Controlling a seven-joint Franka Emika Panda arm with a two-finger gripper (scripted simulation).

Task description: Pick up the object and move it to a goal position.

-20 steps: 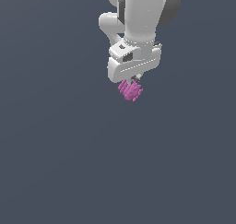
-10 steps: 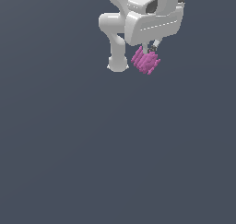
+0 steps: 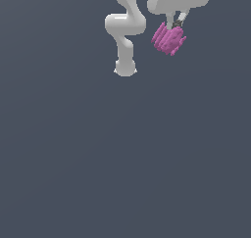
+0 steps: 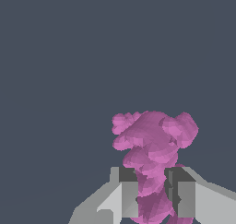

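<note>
up near the top of the exterior view, toward its right, the end effector (image 3: 174, 27) is clamped on the object (image 3: 168, 38), a lumpy magenta blob hanging just under the white hand, well clear of the flat grey floor below. so the pick looks done to me and what's left is the carry.

the relation that matters: the object sits directly between the fingers (image 4: 128, 191) and sticks out past the tips, away from the wrist. its long axis seems to run along the fingers, with the fat knobbly end farthest out. only the narrower part is pinched, so i'd guess a fast swing could let it twist.

view differences: the wrist view shows the pinch itself, both dark pads pressed against the pink object (image 4: 152, 144). the exterior view shows height off the floor and the arm's base (image 3: 125, 68), which the wrist view doesn't. no goal marker visible in either view.
</note>
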